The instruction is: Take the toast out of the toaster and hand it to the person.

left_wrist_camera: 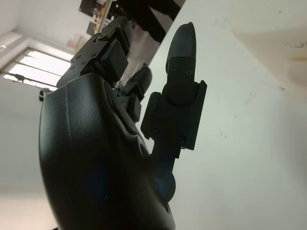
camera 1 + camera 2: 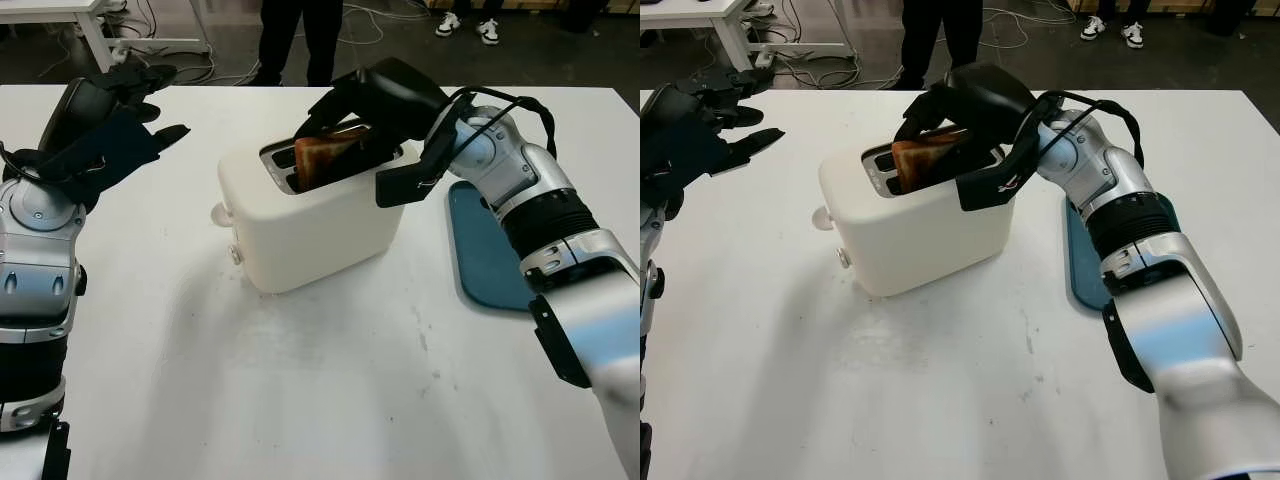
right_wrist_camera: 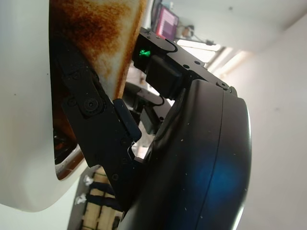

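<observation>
Two black three-finger hands work over one white table, whose matte top has broad bare room along its near half and between the toaster and the left edge. At far left, the left hand hovers above the table near its back-left corner, well apart from the toaster, holding nothing; its ribbed fingertips stand extended and uncurled. At centre stands the toaster, a cream, smooth-shelled box with rounded corners, a round knob on its left end and dark slots on top, set at an angle to the table edges. The toast, browned and rough-surfaced with a darker crust, sits tilted and partly raised out of a slot. The right hand reaches over the toaster's top from the right, its fingers half open around the slice, not yet pinching it; one lies flat along the browned face. At right, a dark teal tray with rounded corners lies flat near the right table edge, partly under the silver forearm. Beyond the far edge, a person's dark legs stand on the floor.
</observation>
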`<action>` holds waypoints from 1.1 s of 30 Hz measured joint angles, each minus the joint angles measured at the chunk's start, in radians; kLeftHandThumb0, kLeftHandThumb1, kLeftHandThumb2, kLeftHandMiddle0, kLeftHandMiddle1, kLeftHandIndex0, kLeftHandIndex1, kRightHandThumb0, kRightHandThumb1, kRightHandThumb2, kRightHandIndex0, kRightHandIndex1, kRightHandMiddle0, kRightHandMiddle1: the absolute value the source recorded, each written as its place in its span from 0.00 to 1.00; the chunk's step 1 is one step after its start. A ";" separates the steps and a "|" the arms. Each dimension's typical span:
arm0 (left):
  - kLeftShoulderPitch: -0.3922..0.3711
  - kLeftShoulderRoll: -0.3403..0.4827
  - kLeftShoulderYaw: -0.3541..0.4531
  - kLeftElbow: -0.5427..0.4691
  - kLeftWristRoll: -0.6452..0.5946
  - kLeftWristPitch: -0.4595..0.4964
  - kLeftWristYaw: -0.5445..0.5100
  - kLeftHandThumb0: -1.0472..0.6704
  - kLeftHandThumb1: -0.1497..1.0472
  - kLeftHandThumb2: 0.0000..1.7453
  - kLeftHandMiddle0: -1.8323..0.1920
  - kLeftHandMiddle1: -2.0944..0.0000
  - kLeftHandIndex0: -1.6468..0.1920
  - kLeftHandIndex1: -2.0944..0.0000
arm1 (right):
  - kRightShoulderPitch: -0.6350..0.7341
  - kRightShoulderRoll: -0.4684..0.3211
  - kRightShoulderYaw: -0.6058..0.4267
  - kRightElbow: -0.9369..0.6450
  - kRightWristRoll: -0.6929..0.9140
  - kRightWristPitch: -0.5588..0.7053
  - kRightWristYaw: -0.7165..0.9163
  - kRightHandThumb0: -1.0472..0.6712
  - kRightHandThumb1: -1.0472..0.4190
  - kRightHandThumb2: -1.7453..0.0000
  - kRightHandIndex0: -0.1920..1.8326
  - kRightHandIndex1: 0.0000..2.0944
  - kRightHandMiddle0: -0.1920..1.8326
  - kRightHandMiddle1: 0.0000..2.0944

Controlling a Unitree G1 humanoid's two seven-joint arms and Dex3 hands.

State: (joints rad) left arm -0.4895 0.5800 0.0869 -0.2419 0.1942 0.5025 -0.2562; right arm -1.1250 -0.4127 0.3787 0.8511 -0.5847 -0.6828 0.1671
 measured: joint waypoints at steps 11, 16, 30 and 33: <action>0.000 -0.003 0.004 0.000 0.000 0.002 0.000 0.33 0.89 0.15 0.73 0.76 0.62 1.00 | -0.005 -0.024 0.017 -0.009 -0.034 -0.002 -0.018 0.29 0.19 0.99 0.57 0.82 0.49 0.80; 0.000 -0.007 0.004 0.000 0.000 0.002 0.000 0.32 0.89 0.15 0.73 0.76 0.62 1.00 | -0.005 -0.042 0.036 -0.031 -0.101 0.010 -0.059 0.28 0.10 0.95 0.62 0.83 0.51 0.83; 0.000 -0.009 0.006 0.000 0.004 0.002 0.000 0.33 0.89 0.16 0.72 0.77 0.62 1.00 | -0.001 -0.040 0.014 -0.008 -0.091 0.007 -0.097 0.34 0.09 0.82 0.64 0.83 0.51 0.83; 0.001 -0.008 0.006 0.000 0.004 0.001 0.000 0.33 0.89 0.16 0.72 0.77 0.62 1.00 | -0.004 -0.029 -0.024 0.035 -0.019 0.001 -0.073 0.35 0.09 0.82 0.62 0.83 0.50 0.83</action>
State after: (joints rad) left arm -0.4888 0.5715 0.0927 -0.2417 0.1980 0.5038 -0.2560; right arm -1.1289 -0.4414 0.3543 0.8860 -0.6040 -0.6819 0.0945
